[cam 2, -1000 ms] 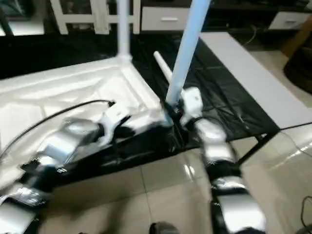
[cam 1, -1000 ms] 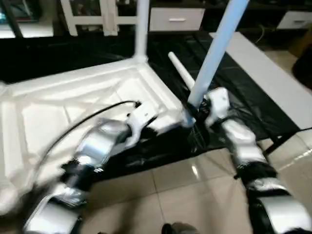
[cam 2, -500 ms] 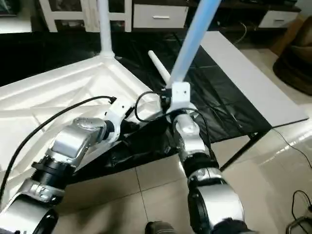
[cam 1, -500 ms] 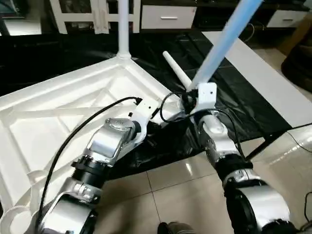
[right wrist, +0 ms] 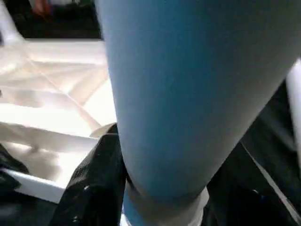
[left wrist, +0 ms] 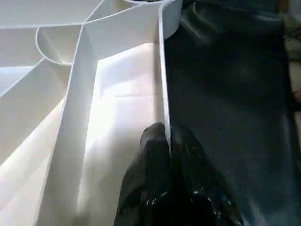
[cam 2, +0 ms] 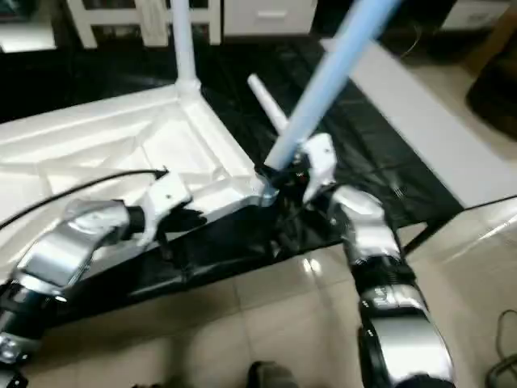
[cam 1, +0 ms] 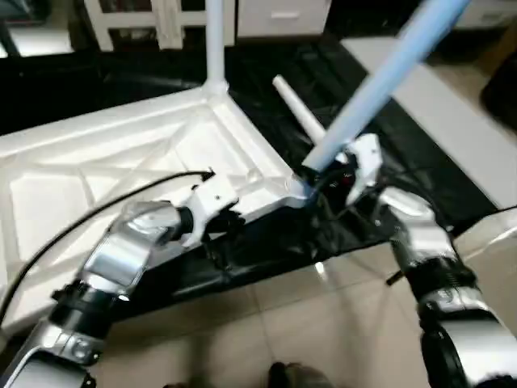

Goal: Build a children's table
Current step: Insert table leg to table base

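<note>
Since the earlier frame my left forearm had swung out toward the left along the near edge of the top point(cam 1: 121, 174), and the right wrist had turned so the held leg point(cam 1: 380, 77) leaned further over to the right. The head camera had shifted too, so I discount the overall slide of the scene.

The top lay upside down on a black sheet point(cam 1: 380, 145), its diagonal ribs facing up. It was turned so that one corner pointed toward the right arm.

My left gripper point(left wrist: 168, 141) sat on the near edge of the top, a little left of that corner. Its black fingers point(left wrist: 153, 150) were pinched tight on the thin upright rim, one inside and one outside.

My right gripper point(cam 1: 327, 178) was at the near right corner of the top. Its fingers point(right wrist: 101, 165) were clamped around the bottom of the leg, one on either side. The leg's foot met the corner socket point(cam 1: 297, 187), and the tube slanted up and away to the right. I could not tell how far it was seated.

A second leg point(cam 1: 215, 40) stood upright in the far corner socket. A third leg point(cam 1: 297, 113) lay loose on the sheet just beyond the right edge of the top, behind the held one.

A white cabinet point(cam 1: 161, 20) stood beyond the sheet, and a pale board point(cam 1: 440, 113) ran along the sheet's right side.
</note>
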Controlling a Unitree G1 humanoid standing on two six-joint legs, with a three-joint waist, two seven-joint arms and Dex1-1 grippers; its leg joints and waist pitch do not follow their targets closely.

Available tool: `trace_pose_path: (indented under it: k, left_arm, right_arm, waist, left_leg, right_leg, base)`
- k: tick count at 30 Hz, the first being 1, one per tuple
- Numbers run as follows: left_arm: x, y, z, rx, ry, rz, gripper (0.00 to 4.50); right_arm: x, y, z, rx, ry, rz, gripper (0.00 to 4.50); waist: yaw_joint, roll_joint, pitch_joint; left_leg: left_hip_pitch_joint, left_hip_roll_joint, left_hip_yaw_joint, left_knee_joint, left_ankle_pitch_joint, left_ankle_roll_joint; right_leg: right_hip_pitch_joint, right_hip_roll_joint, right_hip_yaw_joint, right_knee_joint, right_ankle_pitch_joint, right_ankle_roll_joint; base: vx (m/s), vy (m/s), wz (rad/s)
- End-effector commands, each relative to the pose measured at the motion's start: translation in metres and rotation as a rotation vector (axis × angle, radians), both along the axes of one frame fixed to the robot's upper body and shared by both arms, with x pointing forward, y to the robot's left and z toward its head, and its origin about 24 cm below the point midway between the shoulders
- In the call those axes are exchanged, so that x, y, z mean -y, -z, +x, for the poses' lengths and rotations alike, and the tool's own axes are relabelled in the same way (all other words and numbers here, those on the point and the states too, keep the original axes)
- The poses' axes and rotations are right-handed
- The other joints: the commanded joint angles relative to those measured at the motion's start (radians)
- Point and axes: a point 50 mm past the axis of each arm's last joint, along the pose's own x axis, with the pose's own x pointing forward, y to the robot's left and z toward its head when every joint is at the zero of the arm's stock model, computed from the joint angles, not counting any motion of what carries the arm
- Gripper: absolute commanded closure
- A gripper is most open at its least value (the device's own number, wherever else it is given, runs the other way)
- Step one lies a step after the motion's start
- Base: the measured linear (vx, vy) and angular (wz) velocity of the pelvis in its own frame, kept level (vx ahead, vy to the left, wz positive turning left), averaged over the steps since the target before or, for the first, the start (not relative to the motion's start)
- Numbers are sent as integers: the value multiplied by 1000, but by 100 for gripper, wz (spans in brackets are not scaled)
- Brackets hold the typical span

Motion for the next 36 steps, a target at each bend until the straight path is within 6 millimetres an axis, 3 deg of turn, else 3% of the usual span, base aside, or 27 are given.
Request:
trace_pose_path:
  k: [1, 2, 6, 8, 11, 12, 16, 17, 18, 19, 20, 21, 23, 24, 25, 26, 27, 28, 29, 30, 31, 32, 33, 34, 35, 36]
  left_arm:
    - [4, -3, 0, 31, -25, -94, 450]
    - [4, -3, 0, 32, -26, -96, 450]
    - [2, -9, -1, 83, -33, -133, 450]
    - [1, -9, -3, 77, -41, -148, 450]
    - [2, -9, -8, 69, -34, -158, 450]
    - [1, -8, -10, 68, -31, -150, 450]
    - [-1, -7, -11, 71, -35, -137, 450]
    - [-2, -7, -11, 73, -37, -137, 450]
    - [-3, -7, -11, 71, -36, -137, 450]
    - [-3, -8, -11, 71, -34, -136, 450]
    - [-4, -8, -11, 70, -32, -132, 450]
    - [-4, -8, -12, 68, -27, -125, 450]
    - [-5, -8, -12, 68, -20, -115, 450]
    - [-5, -9, -12, 67, -10, -110, 450]
    - [-5, -9, -12, 66, -4, -109, 450]
    - [-6, -10, -12, 65, -2, -108, 450]
    - [-6, -10, -12, 65, -2, -108, 450]
    - [-6, -10, -12, 65, -4, -106, 450]
    - [-6, -10, -12, 65, -4, -106, 450]
    - [-6, -10, -11, 65, -7, -103, 450]
    - [-8, -11, -9, 66, -22, -102, 450]
    - [-8, -11, -9, 66, -22, -102, 450]
    - [-8, -11, -8, 68, -28, -102, 450]
    - [-8, -11, -8, 68, -30, -102, 450]
    - [-8, -11, -8, 67, -30, -103, 450]
    - [-8, -11, -8, 65, -29, -104, 450]
  right_arm:
    - [4, -14, -2, 17, 13, 79, 262]
    - [4, -15, -2, 18, 15, 82, 262]
    - [17, -20, -5, -33, 89, 55, 262]
    - [22, -24, -5, -72, 212, -16, 262]
    - [19, -36, -8, 18, 241, -36, 262]
    - [16, -42, -15, 72, 191, -2, 262]
    - [16, -45, -21, 93, 206, 21, 262]
    - [15, -46, -22, 98, 203, 20, 262]
    - [14, -47, -25, 95, 194, 34, 262]
    - [13, -49, -26, 94, 191, 43, 262]
    - [12, -50, -28, 88, 185, 50, 262]
    - [9, -50, -31, 87, 170, 38, 262]
    - [7, -45, -35, 76, 139, -2, 262]
    - [6, -42, -37, 76, 128, -20, 262]
    - [5, -41, -38, 78, 125, -28, 262]
    - [5, -40, -39, 76, 120, -29, 262]
    - [4, -39, -39, 74, 118, -27, 262]
    - [4, -39, -40, 74, 116, -29, 262]
    - [3, -38, -40, 74, 116, -30, 262]
    - [3, -38, -40, 73, 116, -29, 262]
    - [2, -38, -40, 75, 115, -33, 262]
    - [2, -38, -40, 75, 115, -33, 262]
    - [2, -38, -40, 77, 115, -36, 262]
    - [2, -38, -40, 83, 118, -39, 262]
    - [2, -38, -41, 77, 122, -15, 262]
    - [3, -38, -41, 71, 130, -5, 262]
  waist:
    - [11, 16, -73]
    - [14, 13, -73]
    - [23, 18, -76]
    - [27, 15, -81]
    - [28, 16, -89]
    - [27, 11, -91]
    - [32, 19, -87]
    - [31, 23, -88]
    - [32, 28, -89]
    - [30, 25, -88]
    - [34, 26, -79]
    - [35, 27, -76]
    - [38, 30, -77]
    - [51, 7, -78]
    - [45, 37, -93]
    - [31, 57, -89]
    - [20, 57, -94]
    - [11, 60, -93]
    - [1, 68, -96]
    - [-6, 79, -93]
    - [-22, 79, -94]
    - [-33, 83, -89]
    - [-53, 95, -93]
    - [-77, 86, -98]
    - [-78, 65, -92]
    - [-70, 45, -88]
  left_leg:
    - [4, 19, 10, -46, 53, 182]
    - [5, 19, 13, -44, 51, 189]
    - [2, 14, 13, -37, 55, 188]
    - [-2, 9, 11, -32, 130, 187]
    - [-1, 7, 14, -26, 132, 185]
    - [-3, 7, 16, -25, 107, 193]
    - [17, 10, 23, -38, -80, 157]
    - [30, 3, 30, -43, -182, 131]
    - [33, 0, 31, -45, -207, 127]
    - [32, -9, 34, -45, -249, 128]
    - [36, -12, 35, -46, -285, 124]
    - [36, -15, 34, -42, -286, 114]
    - [45, -19, 33, -42, -270, 101]
    - [-48, -47, 2, -24, -193, 189]
    - [-49, -48, -15, -10, -86, 302]
    - [-37, -48, -32, -7, -4, 384]
    - [-32, -51, -44, -2, 45, 421]
    - [-32, -61, -64, 5, 114, 474]
    - [-9, -67, -89, 7, 178, 514]
    - [13, -65, -110, 3, 207, 541]
    - [53, -65, -155, 1, 272, 603]
    - [94, -58, -187, -3, 262, 639]
    - [185, -26, -270, -3, 221, 708]
    - [216, 16, -346, -16, 279, 759]
    - [211, 27, -347, -15, 281, 696]
    - [187, 0, -335, -16, 220, 628]
  right_leg:
    - [72, -55, 45, -31, 256, -353]
    - [72, -55, 45, -33, 251, -352]
    - [74, -54, 48, -30, 188, -343]
    - [80, -47, 51, -20, 265, -328]
    - [79, -47, 52, -14, 283, -326]
    - [81, -46, 53, -14, 278, -325]
    - [86, -40, 48, -27, 51, -326]
    - [96, -29, 45, -36, -55, -345]
    - [102, -26, 44, -38, -74, -354]
    - [116, -19, 45, -46, -118, -368]
    - [122, -19, 48, -56, -187, -368]
    - [130, -20, 52, -64, -248, -356]
    - [141, -18, 58, -68, -274, -352]
    - [197, -46, 32, -74, -255, -313]
    - [204, -82, 7, -82, -239, -278]
    - [186, -69, -37, -84, -265, -261]
    - [186, -58, -54, -80, -245, -255]
    - [197, -44, -80, -78, -217, -236]
    - [194, -28, -101, -70, -185, -227]
    - [185, -15, -113, -60, -183, -218]
    - [170, 7, -126, -39, -175, -179]
    - [136, 19, -134, -18, -202, -157]
    - [49, 29, -120, 51, -277, -93]
    - [-7, 10, -75, 114, -297, -9]
    - [-40, -30, -7, 122, -232, 25]
    - [-27, -46, 29, 99, -176, 20]
  base:
    - [0, 0, 0]
    - [0, 0, 0]
    - [0, 0, 0]
    - [0, 0, 0]
    - [0, 0, 0]
    - [0, 0, 0]
    - [0, 0, 0]
    - [0, 0, 0]
    - [0, 0, 0]
    - [0, 0, 0]
    - [0, 0, 0]
    - [0, 0, 0]
    - [0, 0, 0]
    - [59, 20, 12]
    - [63, 28, 39]
    - [63, 28, 39]
    - [68, 36, 55]
    - [83, 40, 60]
    - [83, 40, 60]
    - [126, 33, 56]
    - [136, -6, 53]
    - [136, -6, 53]
    - [122, -42, 60]
    - [106, -89, 49]
    - [106, -89, 49]
    - [74, -117, 33]
